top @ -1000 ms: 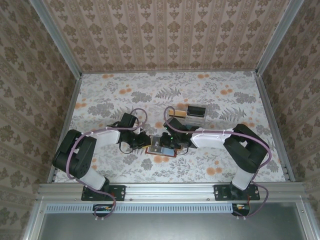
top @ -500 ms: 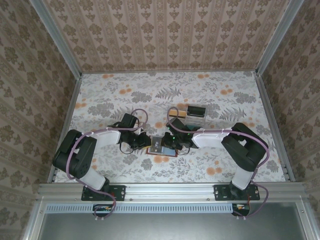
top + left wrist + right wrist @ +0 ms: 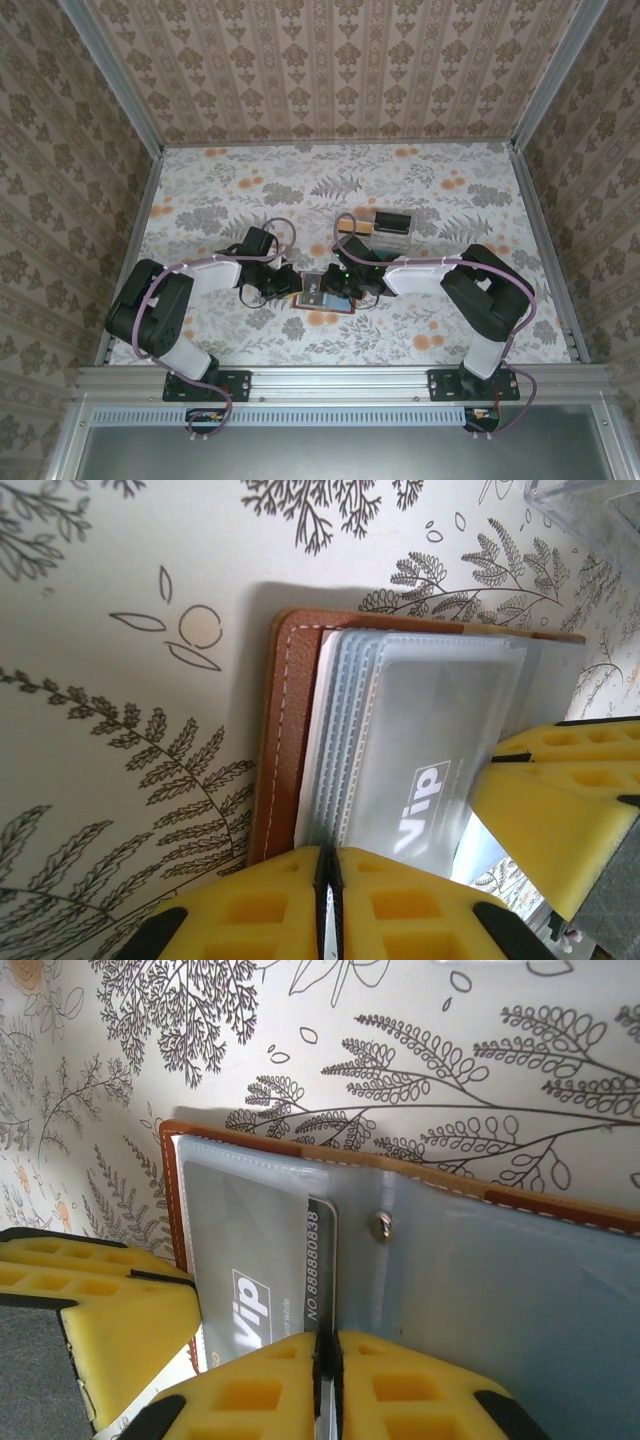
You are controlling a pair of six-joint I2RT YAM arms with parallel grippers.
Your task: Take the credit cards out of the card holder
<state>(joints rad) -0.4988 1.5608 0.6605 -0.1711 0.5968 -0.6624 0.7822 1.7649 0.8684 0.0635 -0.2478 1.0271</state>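
Observation:
The brown leather card holder [image 3: 322, 290] lies open on the floral table between both arms. In the left wrist view its brown rim [image 3: 280, 740] and a stack of clear sleeves show, the front sleeve holding a grey credit card [image 3: 430, 750] marked "Vip". My left gripper [image 3: 328, 872] is shut on the near edge of the sleeves. In the right wrist view the card's dark numbered edge [image 3: 322, 1250] sticks out of the sleeve beside the snap stud [image 3: 378, 1225]. There my right gripper [image 3: 325, 1358] is shut on that card edge. In the top view the left gripper [image 3: 293, 284] and the right gripper [image 3: 348, 284] meet over the holder.
A clear plastic tray [image 3: 385, 228] stands just behind the card holder, with a tan piece [image 3: 352, 226] and a dark piece [image 3: 393, 219] in it; its corner [image 3: 590, 505] shows in the left wrist view. Patterned walls enclose the table on three sides.
The right arm has hardly moved and its jaws are as far closed as before. The left arm and the holder stay where they were.

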